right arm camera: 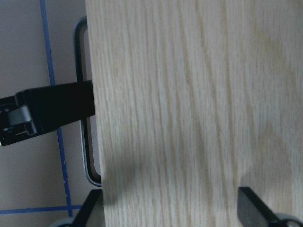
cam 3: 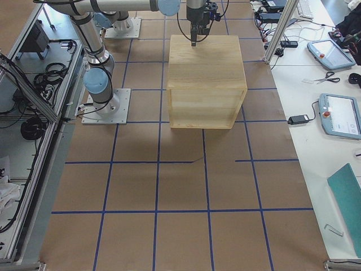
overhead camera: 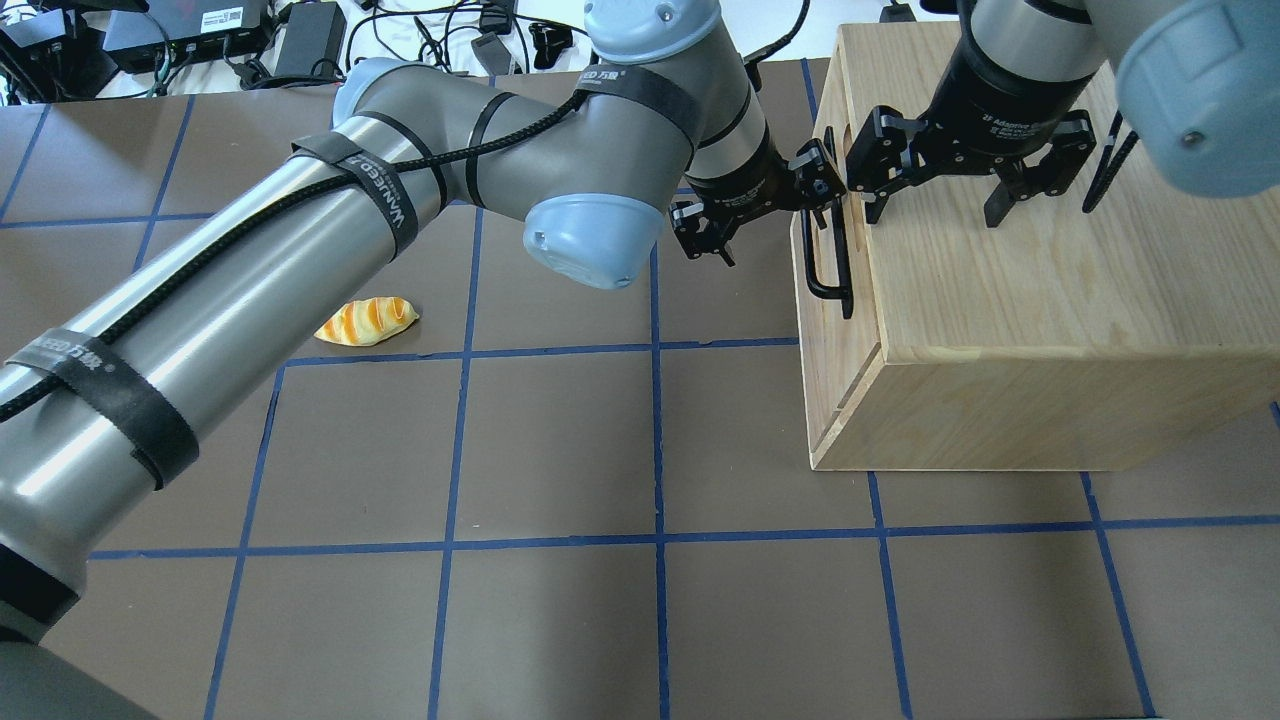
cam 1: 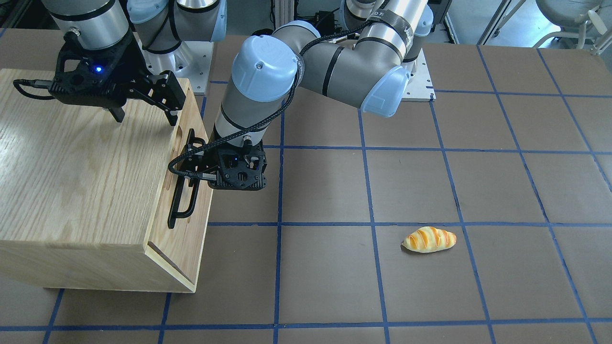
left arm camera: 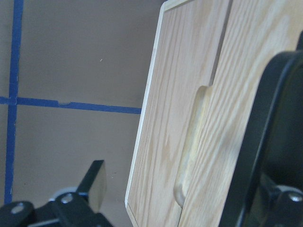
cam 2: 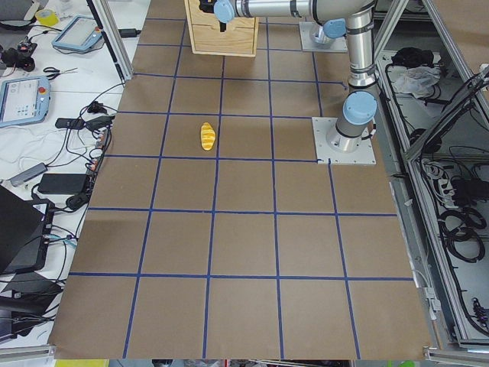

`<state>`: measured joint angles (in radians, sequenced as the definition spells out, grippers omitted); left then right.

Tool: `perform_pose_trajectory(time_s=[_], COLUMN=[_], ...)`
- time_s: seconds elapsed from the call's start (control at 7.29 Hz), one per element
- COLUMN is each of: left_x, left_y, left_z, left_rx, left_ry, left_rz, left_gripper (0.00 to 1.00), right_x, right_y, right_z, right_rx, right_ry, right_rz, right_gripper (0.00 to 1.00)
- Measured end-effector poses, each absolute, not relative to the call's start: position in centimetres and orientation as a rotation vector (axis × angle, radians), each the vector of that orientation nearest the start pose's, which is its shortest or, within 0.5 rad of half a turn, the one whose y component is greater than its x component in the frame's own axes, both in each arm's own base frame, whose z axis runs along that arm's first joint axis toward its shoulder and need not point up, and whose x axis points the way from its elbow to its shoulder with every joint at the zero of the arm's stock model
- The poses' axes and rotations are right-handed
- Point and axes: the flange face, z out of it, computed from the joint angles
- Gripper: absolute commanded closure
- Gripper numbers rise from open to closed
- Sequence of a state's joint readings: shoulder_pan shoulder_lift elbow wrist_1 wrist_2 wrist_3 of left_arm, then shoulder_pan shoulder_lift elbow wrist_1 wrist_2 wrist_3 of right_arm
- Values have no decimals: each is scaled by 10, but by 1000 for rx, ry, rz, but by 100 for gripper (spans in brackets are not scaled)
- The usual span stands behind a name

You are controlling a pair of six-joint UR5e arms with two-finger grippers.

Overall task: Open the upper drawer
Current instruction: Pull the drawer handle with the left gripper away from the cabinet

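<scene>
The upper drawer (cam 1: 160, 236) looks shut just below the top edge of the cabinet (cam 1: 86, 167), its bar handle (overhead camera: 846, 270) lying level along the cabinet front. The left gripper (overhead camera: 770, 215), jaws apart, is at the handle, one finger (right arm camera: 52, 106) crossing the bar. The right gripper (cam 1: 146, 117), jaws apart, rests on the cabinet top. A bread roll (cam 1: 429, 239) lies well out from the cabinet front.

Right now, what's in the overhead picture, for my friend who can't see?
The left gripper is at the black handle of the upper drawer on a wooden cabinet. The right gripper is open over the cabinet's top. A toy bread roll lies on the table.
</scene>
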<state>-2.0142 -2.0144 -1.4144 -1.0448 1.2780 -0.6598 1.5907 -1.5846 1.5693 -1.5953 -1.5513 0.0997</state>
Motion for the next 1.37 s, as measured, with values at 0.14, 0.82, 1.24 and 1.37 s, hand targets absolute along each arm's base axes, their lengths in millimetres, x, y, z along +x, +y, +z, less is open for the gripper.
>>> perform_pose_trajectory(time_s=[0.14, 0.82, 1.24, 1.37], left_x=[-434, -414, -392, -385], left_y=[-545, -553, -564, -568], left_z=[367, 377, 381, 382], left_rx=[-321, -353, -353, -349], left_ry=[3485, 3466, 3459, 3457], left_rz=[-104, -124, -133, -138], left_gripper=[0, 0, 0, 0], right_x=[145, 145, 145, 145], right_y=[-487, -487, -487, -487], right_z=[498, 498, 498, 498], right_rx=[124, 124, 124, 124], right_ry=[3116, 3117, 3117, 3116], right_rz=[-60, -60, -60, -60], right_gripper=[0, 0, 0, 0])
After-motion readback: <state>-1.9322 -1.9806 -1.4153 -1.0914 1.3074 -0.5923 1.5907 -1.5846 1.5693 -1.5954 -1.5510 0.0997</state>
